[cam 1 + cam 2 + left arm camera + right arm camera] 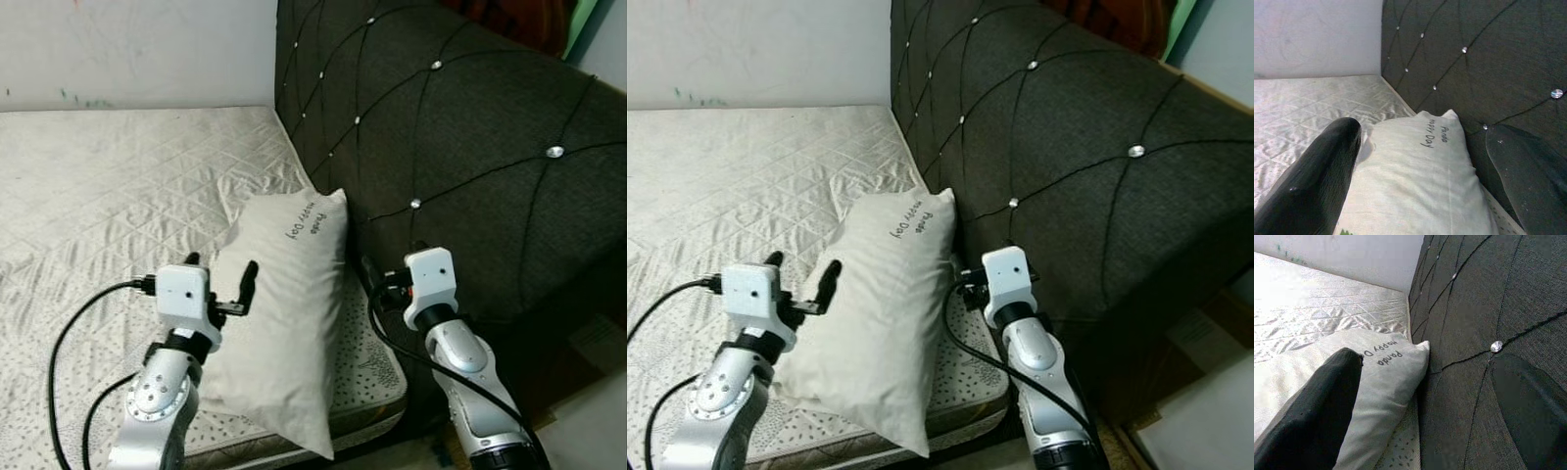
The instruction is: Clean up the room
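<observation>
A white pillow [284,313] with black lettering lies lengthwise on the bed, its top corner against the dark headboard [460,147]. My left gripper [222,272] is open at the pillow's left edge, one finger over the pillow and one off it. In the left wrist view the pillow [1420,171] lies just ahead between the spread fingers [1317,171]. My right gripper [375,277] is open on the pillow's right side, in the narrow gap between the pillow and the headboard. The right wrist view has the pillow [1376,377] beside one finger and the headboard [1474,333] close by the other.
The quilted mattress [118,186] stretches away to the left and back, up to a pale wall [137,49]. The tufted headboard closes off the right side. The pillow's lower end hangs over the mattress's near edge [377,397]. Pale floor [588,421] shows at the bottom right.
</observation>
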Robot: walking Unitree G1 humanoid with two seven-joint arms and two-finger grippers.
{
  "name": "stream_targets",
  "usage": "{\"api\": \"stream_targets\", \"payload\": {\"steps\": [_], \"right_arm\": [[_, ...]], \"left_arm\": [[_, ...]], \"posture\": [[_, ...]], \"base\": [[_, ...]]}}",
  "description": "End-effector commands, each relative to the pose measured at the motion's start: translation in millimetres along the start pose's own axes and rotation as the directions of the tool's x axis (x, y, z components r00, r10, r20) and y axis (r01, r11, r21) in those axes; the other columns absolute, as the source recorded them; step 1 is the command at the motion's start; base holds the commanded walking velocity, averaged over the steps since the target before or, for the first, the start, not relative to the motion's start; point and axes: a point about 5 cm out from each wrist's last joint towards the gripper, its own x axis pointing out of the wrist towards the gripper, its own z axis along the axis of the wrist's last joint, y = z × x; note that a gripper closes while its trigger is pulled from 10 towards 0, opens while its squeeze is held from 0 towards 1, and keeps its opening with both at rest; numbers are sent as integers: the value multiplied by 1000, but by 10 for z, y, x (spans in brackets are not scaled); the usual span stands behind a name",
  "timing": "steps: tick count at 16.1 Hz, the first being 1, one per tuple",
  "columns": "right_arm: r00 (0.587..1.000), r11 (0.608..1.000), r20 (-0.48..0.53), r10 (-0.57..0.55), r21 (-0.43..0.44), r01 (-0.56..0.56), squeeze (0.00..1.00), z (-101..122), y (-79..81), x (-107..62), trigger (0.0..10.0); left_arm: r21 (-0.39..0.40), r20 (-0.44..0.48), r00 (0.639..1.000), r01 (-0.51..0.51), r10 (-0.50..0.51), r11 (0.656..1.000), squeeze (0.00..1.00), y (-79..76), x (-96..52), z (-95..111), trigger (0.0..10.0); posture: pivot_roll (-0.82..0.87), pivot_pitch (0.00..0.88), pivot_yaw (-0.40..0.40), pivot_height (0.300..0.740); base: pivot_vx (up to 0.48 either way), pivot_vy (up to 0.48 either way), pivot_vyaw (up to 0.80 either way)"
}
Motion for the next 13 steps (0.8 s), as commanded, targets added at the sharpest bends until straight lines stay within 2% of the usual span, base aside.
{"api": "stream_targets", "payload": {"steps": [1,8,13], "right_arm": [[1000,1000,13,8,-10,-8,0,39,-14,15,10000],[999,999,15,30,23,-31,0,52,6,7,10000],[998,997,16,55,51,-56,0,85,13,-29,10000]], "left_arm": [[8,-16,1000,-5,5,1000,0,-11,8,-16,10000],[-4,-14,1000,-6,6,1000,0,-18,8,-10,10000],[-21,9,999,-49,49,999,0,45,-36,69,10000]], "posture": [[2,67,-93,740],[-4,77,-95,740],[-7,146,-109,740]], "base": [[0,0,625],[0,0,59],[0,0,0]]}}
